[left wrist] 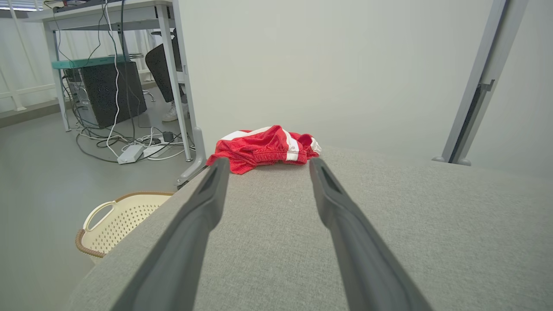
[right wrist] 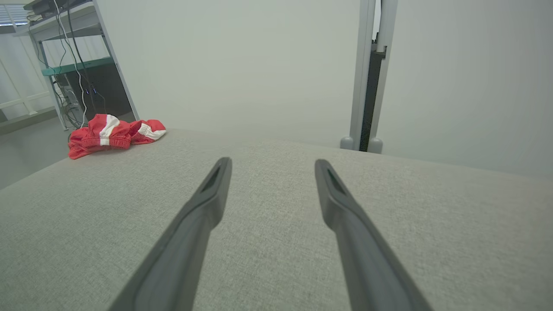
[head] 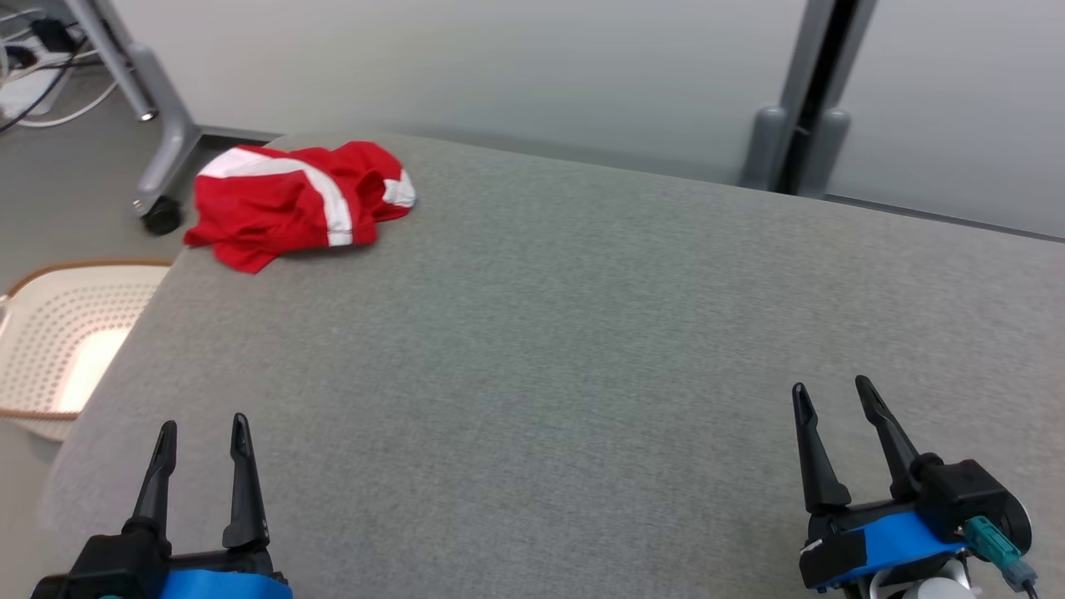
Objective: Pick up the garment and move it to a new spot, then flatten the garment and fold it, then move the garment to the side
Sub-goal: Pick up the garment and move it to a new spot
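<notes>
The garment (head: 295, 204) is a crumpled red piece with white stripes, lying at the far left corner of the grey fabric table (head: 582, 333). The left wrist view shows the garment (left wrist: 263, 147) straight ahead beyond my fingers, and the right wrist view has the garment (right wrist: 113, 134) far off to the left. My left gripper (head: 204, 433) is open over the table's near left edge, nothing between its fingers. At the near right my right gripper (head: 832, 393) is open too and holds nothing. Both are well short of the garment.
A cream perforated laundry basket (head: 62, 341) stands on the floor left of the table. A grey wheeled desk leg (head: 162, 166) and cables are behind the garment. A grey post (head: 803, 100) stands against the wall beyond the far edge. A seated person's leg (left wrist: 166, 75) shows under the desk.
</notes>
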`<state>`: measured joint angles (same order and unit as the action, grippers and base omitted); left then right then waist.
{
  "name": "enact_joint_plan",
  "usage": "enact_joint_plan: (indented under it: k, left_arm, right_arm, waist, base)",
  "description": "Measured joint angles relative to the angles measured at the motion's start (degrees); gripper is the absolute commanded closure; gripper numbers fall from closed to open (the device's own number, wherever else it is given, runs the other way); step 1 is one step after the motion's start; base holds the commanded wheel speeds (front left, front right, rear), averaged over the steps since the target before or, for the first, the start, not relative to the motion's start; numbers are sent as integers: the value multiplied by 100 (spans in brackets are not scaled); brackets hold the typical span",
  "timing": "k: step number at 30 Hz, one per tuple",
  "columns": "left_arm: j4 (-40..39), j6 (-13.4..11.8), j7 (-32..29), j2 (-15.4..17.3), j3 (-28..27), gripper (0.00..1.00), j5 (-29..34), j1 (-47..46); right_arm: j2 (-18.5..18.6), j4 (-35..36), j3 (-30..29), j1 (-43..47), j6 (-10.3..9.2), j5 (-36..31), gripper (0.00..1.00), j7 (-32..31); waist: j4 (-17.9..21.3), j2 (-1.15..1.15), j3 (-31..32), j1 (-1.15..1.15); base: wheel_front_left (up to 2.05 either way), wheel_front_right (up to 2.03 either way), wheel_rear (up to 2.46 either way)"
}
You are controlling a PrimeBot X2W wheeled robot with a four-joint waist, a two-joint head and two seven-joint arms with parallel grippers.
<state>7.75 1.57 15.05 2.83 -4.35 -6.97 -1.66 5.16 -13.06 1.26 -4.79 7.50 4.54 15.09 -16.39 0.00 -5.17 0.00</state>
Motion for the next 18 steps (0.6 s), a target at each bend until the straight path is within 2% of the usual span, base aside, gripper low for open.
enact_joint_plan:
  k: [9,18]
  left_arm:
    - [-41,-42,0,-1,5,0,-64,7]
    - [-34,-92,0,-1,11,0,-125,-9]
  right_arm:
    - [68,-53,71,-116,1,-18,0,0]
    - [101,-90,133,-128,1,-13,0,0]
  waist:
    - [-575,0,-148,0]
    - [-620,0,-178,0]
  base:
    - [0,0,0]
    - [0,0,0]
